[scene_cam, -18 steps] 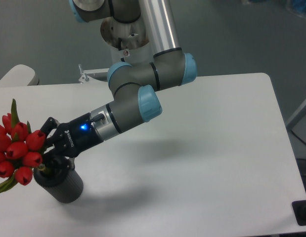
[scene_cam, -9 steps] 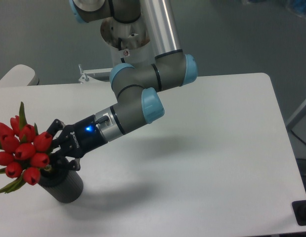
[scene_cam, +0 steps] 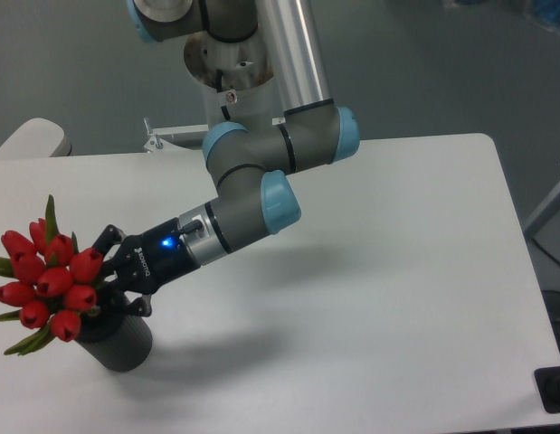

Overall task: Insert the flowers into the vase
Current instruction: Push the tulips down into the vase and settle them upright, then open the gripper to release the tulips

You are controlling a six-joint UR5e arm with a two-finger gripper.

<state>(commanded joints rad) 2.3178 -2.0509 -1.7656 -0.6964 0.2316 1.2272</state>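
Far left: the flowers [scene_cam: 46,282], a tight clump of red closed heads with narrow green leaves poking out at 12 and at 8 o'clock. The heads sit at about 9 o'clock from the gripper [scene_cam: 100,282] and lean out to the left, past the vase's rim. Stems hidden behind heads and fingers; where they end cannot be seen.

Just below, at roughly 5 o'clock from the heads: the vase [scene_cam: 117,338], dark grey, ribbed side, standing upright on the white table [scene_cam: 379,298] near its front left edge. Its mouth is mostly covered by the gripper and the bunch, so whether the stems are inside the hole yet cannot be told.

Next right: the gripper, black body with a blue light, directly above the vase rim and close to it or touching. Fingers look drawn in around the base of the bunch, pinching the stems, though the contact itself is masked.

Then the wrist and forearm, rising toward 2 o'clock to the blue-capped elbow.

Key relation: the bunch's long axis runs from the heads at upper left down toward lower right, tilted off vertical, with the vase opening just under the grip point at about 6 o'clock. Judgement: insertion under way; the bunch likely needs righting toward 12 o'clock and lowering before release, else it may topple left.
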